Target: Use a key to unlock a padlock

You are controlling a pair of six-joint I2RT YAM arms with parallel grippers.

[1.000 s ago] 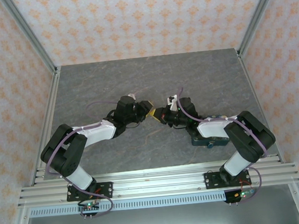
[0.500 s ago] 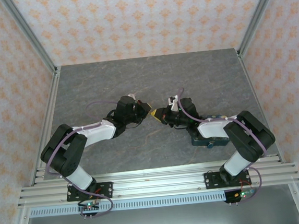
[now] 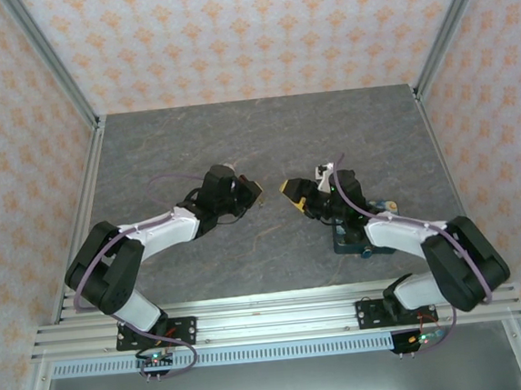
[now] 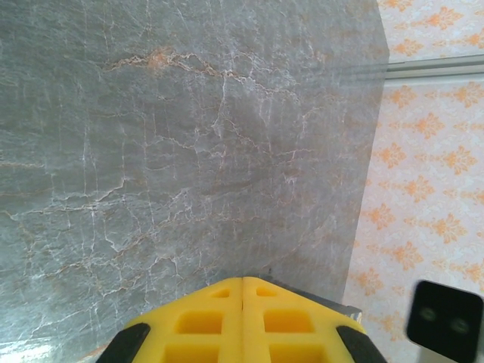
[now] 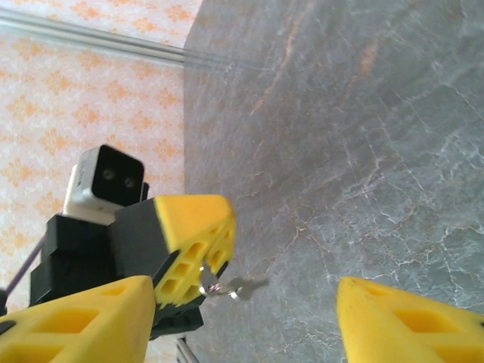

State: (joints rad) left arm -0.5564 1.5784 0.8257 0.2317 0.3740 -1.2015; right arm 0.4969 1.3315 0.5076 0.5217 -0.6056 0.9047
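My left gripper (image 3: pixel 255 194) hangs over the middle of the table, shut on the key (image 5: pixel 230 286). In the right wrist view the key's small metal blade sticks out from under the left gripper's yellow fingers (image 5: pixel 193 231). In the left wrist view that gripper's pads (image 4: pixel 219 321) are pressed together. My right gripper (image 3: pixel 295 195) faces it from the right, a short gap away. It is open, with nothing between its fingers (image 5: pixel 83 318). A dark teal box stands on the table partly under the right forearm.
The grey marble tabletop (image 3: pixel 264 135) is bare towards the back. Patterned walls and aluminium posts (image 3: pixel 53 72) close it in on three sides. A metal rail (image 3: pixel 271 320) runs along the near edge.
The right gripper has opened and drawn back to the right, away from the left gripper. The left gripper closed and keeps the key, staying near the same spot.
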